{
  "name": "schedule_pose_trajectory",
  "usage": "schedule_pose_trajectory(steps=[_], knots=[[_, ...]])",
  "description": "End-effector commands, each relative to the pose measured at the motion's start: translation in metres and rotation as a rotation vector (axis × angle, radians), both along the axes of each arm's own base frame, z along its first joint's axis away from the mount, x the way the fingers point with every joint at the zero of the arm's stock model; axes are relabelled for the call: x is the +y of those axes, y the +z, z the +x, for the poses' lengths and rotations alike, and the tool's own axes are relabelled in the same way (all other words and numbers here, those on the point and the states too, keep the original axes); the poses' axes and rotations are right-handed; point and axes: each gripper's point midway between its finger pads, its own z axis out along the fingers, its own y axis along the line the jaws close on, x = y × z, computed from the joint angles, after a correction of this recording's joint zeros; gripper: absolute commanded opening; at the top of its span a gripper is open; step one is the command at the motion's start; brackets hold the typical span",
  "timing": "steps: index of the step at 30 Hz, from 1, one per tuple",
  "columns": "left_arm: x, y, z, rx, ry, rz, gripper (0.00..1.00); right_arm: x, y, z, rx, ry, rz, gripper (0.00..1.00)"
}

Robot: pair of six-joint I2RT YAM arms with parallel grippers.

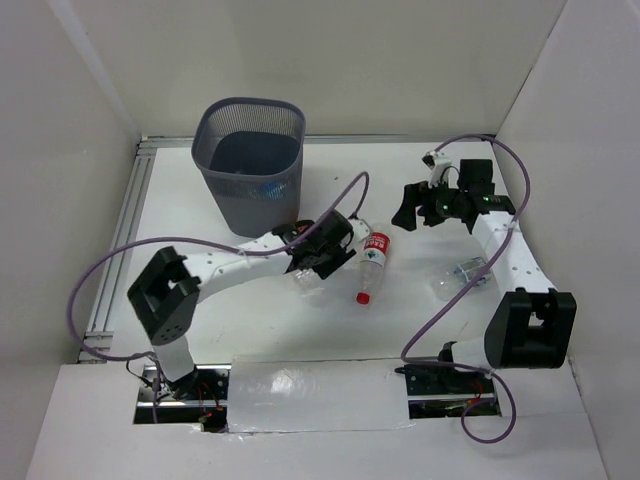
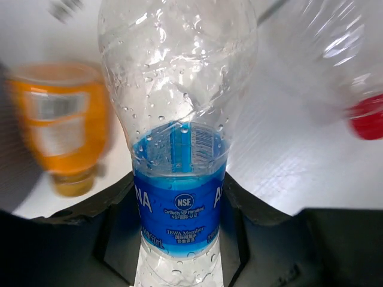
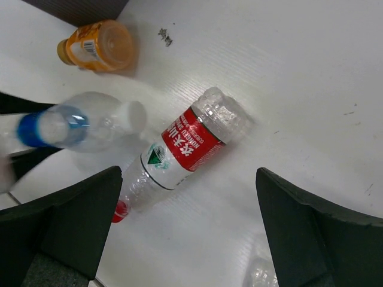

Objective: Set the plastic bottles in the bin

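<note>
Looking down from above, we see a big white table with walls around it. At the far side stands the bin, a tall dark grey mesh basket, much bigger than any bottle. It stands upright, just behind the left gripper. The left gripper is closed around a blue-label bottle. In the left wrist view its two dark fingers press on both sides of the blue label, and the see-through bottle has little water drops inside. We cannot tell if this bottle is off the table or touching it. The right gripper is wide open and has nothing in it. It hangs over the table, off to the right of the bin. In the right wrist view its two dark fingers stand far apart. Under them a red-label bottle lies on its side on the table. From above, that bottle's red cap points toward the near edge, and the bottle lies just to the right of the left gripper. Another clear bottle lies on the table right beside the right arm. A short orange bottle lies on its side near the bottom of the bin, apart from the red-label bottle.
</note>
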Motion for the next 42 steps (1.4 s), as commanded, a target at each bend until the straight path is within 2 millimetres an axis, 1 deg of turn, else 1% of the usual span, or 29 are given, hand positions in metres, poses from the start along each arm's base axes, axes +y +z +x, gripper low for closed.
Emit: schedule_pose_trajectory(steps=[1, 2, 4, 5, 7, 8, 10, 11, 12, 13, 14, 16, 17, 19, 21, 22, 24, 25, 27, 29, 32, 33, 34, 35, 36, 37, 39, 40, 42], knots=[[-0.021, 0.126, 0.020, -0.191, 0.055, -0.258, 0.22, -0.011, 0.005, -0.005, 0.007, -0.047, 0.025, 1.00], [-0.022, 0.162, 0.029, -0.244, 0.072, -0.315, 0.21, -0.015, 0.006, -0.004, 0.019, -0.074, 0.046, 1.00], [-0.019, 0.205, 0.040, -0.310, 0.116, -0.392, 0.21, -0.017, 0.007, -0.005, 0.024, -0.081, 0.065, 1.00], [-0.012, 0.244, 0.050, -0.369, 0.141, -0.459, 0.21, -0.018, 0.008, -0.005, 0.029, -0.089, 0.077, 1.00], [-0.004, 0.283, 0.061, -0.440, 0.189, -0.533, 0.19, -0.016, 0.006, -0.010, 0.041, -0.080, 0.087, 1.00], [0.006, 0.317, 0.068, -0.489, 0.223, -0.603, 0.19, -0.014, 0.003, -0.013, 0.052, -0.073, 0.095, 1.00], [0.013, 0.358, 0.074, -0.551, 0.242, -0.718, 0.18, -0.011, -0.002, -0.019, 0.067, -0.063, 0.108, 0.97], [0.026, 0.385, 0.080, -0.590, 0.277, -0.790, 0.18, -0.005, -0.002, -0.021, 0.068, -0.040, 0.114, 0.95], [0.031, 0.392, 0.085, -0.609, 0.296, -0.818, 0.18, -0.001, -0.006, -0.024, 0.081, -0.030, 0.114, 0.93], [0.043, 0.419, 0.089, -0.686, 0.322, -0.882, 0.18, 0.004, -0.006, -0.025, 0.089, -0.023, 0.121, 0.93], [0.067, 0.426, 0.098, -0.757, 0.404, -0.873, 0.18, 0.014, -0.008, -0.028, 0.101, -0.007, 0.131, 0.93], [0.091, 0.437, 0.114, -0.849, 0.494, -0.891, 0.18, 0.026, -0.008, -0.028, 0.101, 0.023, 0.146, 0.93], [0.116, 0.437, 0.125, -0.898, 0.562, -0.848, 0.18, 0.036, -0.009, -0.032, 0.119, 0.038, 0.158, 0.93], [0.132, 0.428, 0.145, -0.922, 0.611, -0.795, 0.23, 0.045, -0.019, -0.029, 0.155, 0.044, 0.171, 0.93], [0.159, 0.414, 0.165, -0.948, 0.695, -0.677, 0.39, 0.052, -0.028, -0.026, 0.196, 0.022, 0.172, 0.93], [0.160, 0.392, 0.181, -0.929, 0.715, -0.605, 0.69, 0.049, -0.031, -0.021, 0.201, -0.008, 0.162, 0.93], [0.178, 0.366, 0.196, -0.916, 0.757, -0.492, 0.97, 0.051, -0.040, -0.017, 0.226, -0.047, 0.143, 0.93], [0.177, 0.353, 0.199, -0.901, 0.756, -0.476, 1.00, 0.053, -0.041, -0.015, 0.219, -0.055, 0.132, 0.93], [0.187, 0.346, 0.196, -0.869, 0.774, -0.486, 1.00, 0.052, -0.047, -0.011, 0.218, -0.086, 0.097, 0.94], [0.192, 0.350, 0.185, -0.859, 0.774, -0.476, 1.00, 0.048, -0.057, -0.010, 0.233, -0.130, 0.066, 0.94], [0.149, 0.356, 0.160, -0.825, 0.593, -0.504, 1.00, 0.049, -0.072, -0.009, 0.269, -0.165, 0.063, 0.94], [0.125, 0.355, 0.148, -0.798, 0.470, -0.510, 1.00, 0.049, -0.078, -0.009, 0.289, -0.190, 0.070, 0.94], [0.095, 0.355, 0.123, -0.764, 0.354, -0.535, 1.00, 0.052, -0.085, -0.008, 0.307, -0.195, 0.064, 0.94], [0.079, 0.350, 0.110, -0.732, 0.281, -0.543, 1.00, 0.057, -0.087, -0.004, 0.298, -0.195, 0.067, 0.94], [0.064, 0.336, 0.096, -0.676, 0.220, -0.533, 1.00, 0.055, -0.094, 0.000, 0.299, -0.227, 0.043, 0.94], [0.036, 0.307, 0.078, -0.601, 0.122, -0.506, 1.00, 0.057, -0.105, 0.001, 0.329, -0.249, 0.031, 0.94], [0.025, 0.280, 0.060, -0.554, 0.078, -0.461, 1.00, 0.050, -0.117, 0.007, 0.341, -0.309, -0.017, 0.94], [0.018, 0.244, 0.050, -0.501, 0.058, -0.403, 1.00, 0.052, -0.123, 0.006, 0.356, -0.318, -0.027, 0.94], [0.017, 0.225, 0.039, -0.479, 0.060, -0.381, 1.00, 0.054, -0.131, 0.014, 0.355, -0.335, -0.032, 0.92]])
